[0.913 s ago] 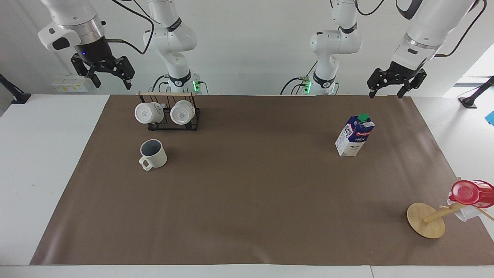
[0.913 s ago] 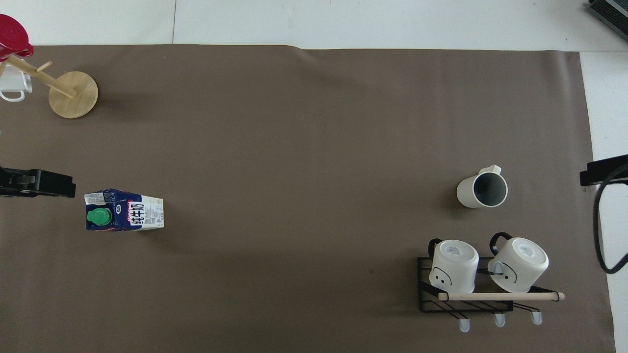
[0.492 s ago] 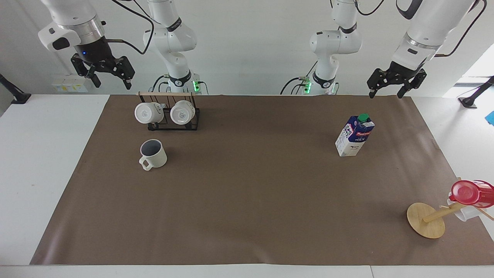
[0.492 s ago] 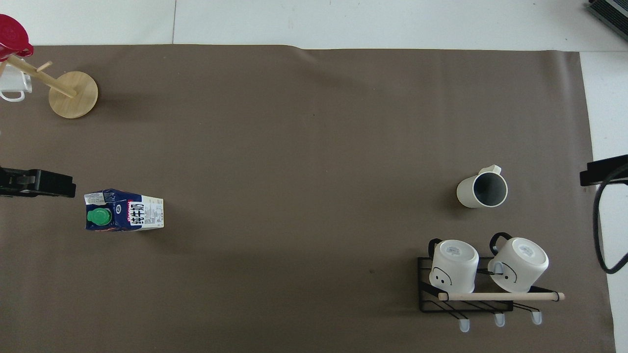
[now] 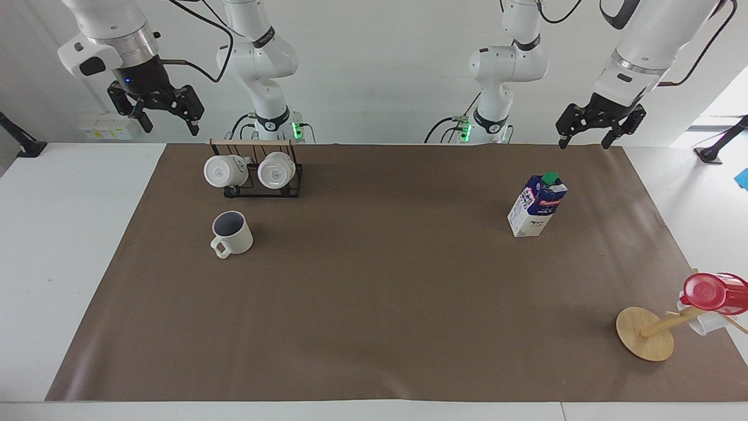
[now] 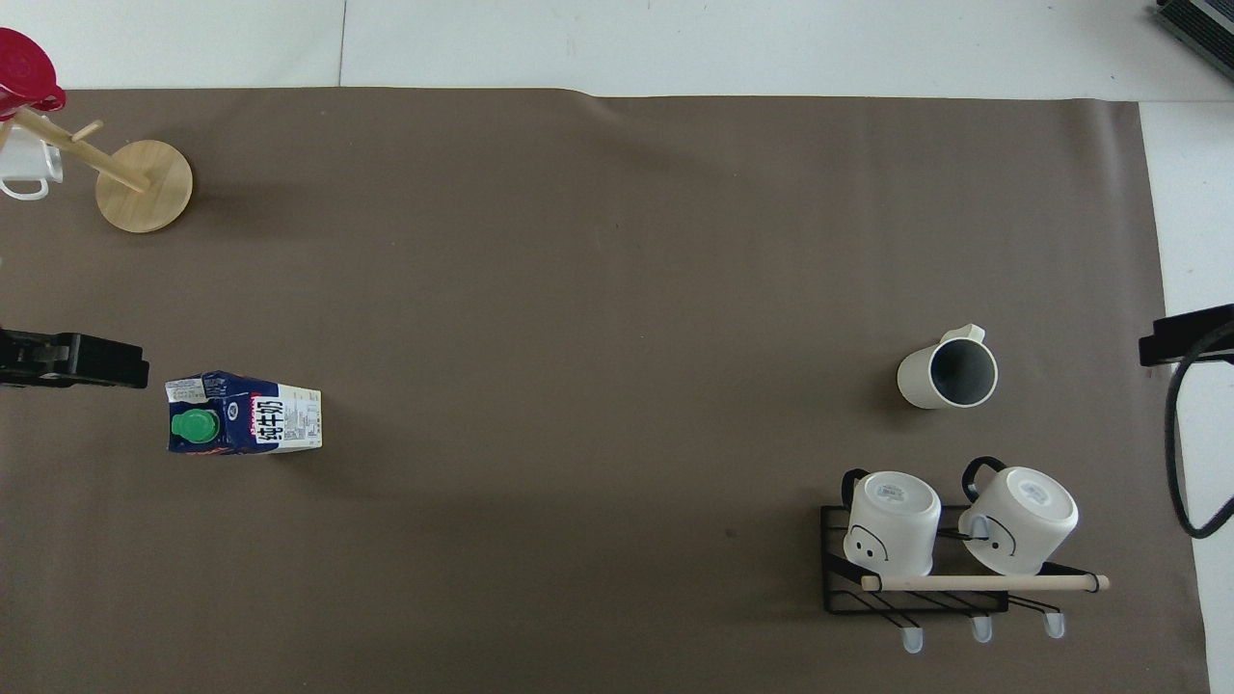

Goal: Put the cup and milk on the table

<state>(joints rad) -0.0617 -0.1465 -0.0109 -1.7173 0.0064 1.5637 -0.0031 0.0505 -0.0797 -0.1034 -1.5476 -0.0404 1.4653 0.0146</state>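
Cup (image 5: 232,232) upright on the worktop (image 5: 374,292), at six o'clock from the mug rack (image 5: 257,169); milk (image 5: 537,204) upright toward the left arm's end. Left hand (image 5: 586,140) and right hand (image 5: 171,124) raised, open, empty. Risk: the tall carton would tip if nudged.

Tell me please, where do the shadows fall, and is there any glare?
Facing view: soft shadows lie beside the cup and the milk; bright daylight washes out the corner at the left arm's end. Overhead view: a faint shadow beside the wooden stand; no glare on the mat.
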